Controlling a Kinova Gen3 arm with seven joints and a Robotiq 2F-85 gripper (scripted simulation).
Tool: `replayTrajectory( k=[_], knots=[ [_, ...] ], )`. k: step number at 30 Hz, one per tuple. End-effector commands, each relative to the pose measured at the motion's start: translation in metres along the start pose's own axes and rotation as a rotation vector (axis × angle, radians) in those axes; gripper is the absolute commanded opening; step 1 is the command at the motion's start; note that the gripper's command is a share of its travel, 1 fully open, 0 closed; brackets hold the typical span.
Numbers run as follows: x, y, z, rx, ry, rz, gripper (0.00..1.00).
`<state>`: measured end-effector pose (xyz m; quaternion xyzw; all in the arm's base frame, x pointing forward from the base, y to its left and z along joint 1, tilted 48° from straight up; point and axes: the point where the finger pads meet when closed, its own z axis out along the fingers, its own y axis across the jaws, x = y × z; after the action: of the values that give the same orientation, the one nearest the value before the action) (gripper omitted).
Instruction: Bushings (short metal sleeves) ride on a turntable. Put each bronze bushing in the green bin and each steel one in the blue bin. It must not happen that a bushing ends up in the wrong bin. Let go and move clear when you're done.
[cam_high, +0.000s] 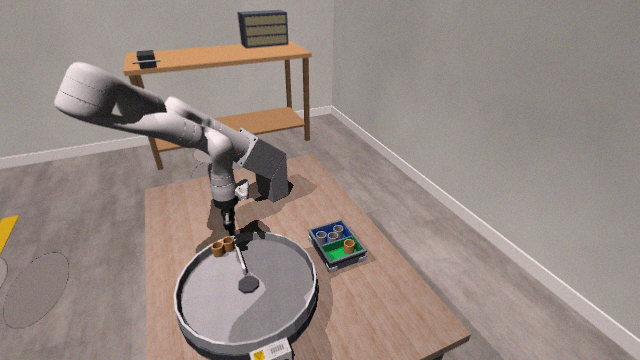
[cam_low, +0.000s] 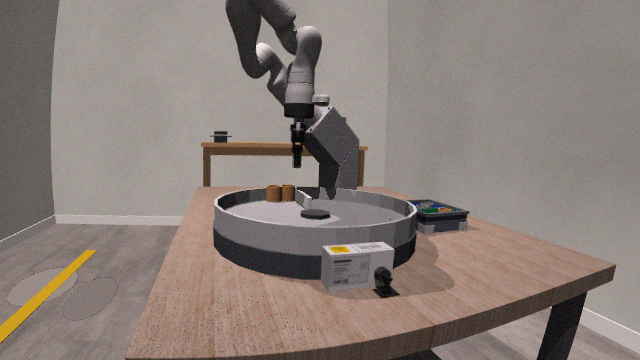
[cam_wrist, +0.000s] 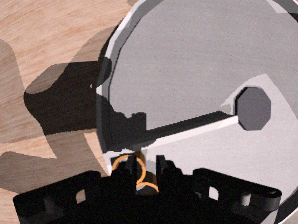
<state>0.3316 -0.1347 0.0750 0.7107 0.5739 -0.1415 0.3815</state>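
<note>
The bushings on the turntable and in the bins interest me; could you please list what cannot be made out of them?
- Wrist: most of the bronze bushing farther from the divider, hidden by the gripper.
- Exterior: the binned bushings' lower parts, behind the bin walls; their rims are too small to count.
- Wrist: both bins, outside the picture.

Turntable, round, pale grey top with raised rim, dark base (cam_high: 210, 310) (cam_low: 280, 240) (cam_wrist: 165, 70): flat on the table.
Bronze bushing by divider, short orange-brown open sleeve (cam_high: 228, 245) (cam_low: 288, 193) (cam_wrist: 144, 172): upright on turntable, inside the rim.
Second bronze bushing, same form (cam_high: 217, 249) (cam_low: 273, 194) (cam_wrist: 147, 184): upright, close beside the first, farther from divider.
Green bin, shallow, rectangular (cam_high: 334, 253) (cam_low: 429, 211): beside turntable; one upright bronze bushing (cam_high: 349, 247) (cam_low: 444, 210) inside.
Blue bin, shallow (cam_high: 327, 230): adjoins green; three grey steel bushings (cam_high: 333, 240), upright, grouped.
</note>
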Motion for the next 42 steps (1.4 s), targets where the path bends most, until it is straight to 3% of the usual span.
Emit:
replayTrajectory(
  k=[1,3,6,16,42],
  knots=[
    [-0.025,0.007,-0.002,-0.005,0.004,0.027,0.18],
    [-0.025,0.007,-0.002,-0.005,0.004,0.027,0.18],
    [-0.056,0.010,-0.001,-0.005,0.004,0.028,0.18],
    [-0.056,0.010,-0.001,-0.005,0.004,0.028,0.18],
    [-0.057,0.011,0.043,-0.005,0.003,0.027,0.18]
  ],
)
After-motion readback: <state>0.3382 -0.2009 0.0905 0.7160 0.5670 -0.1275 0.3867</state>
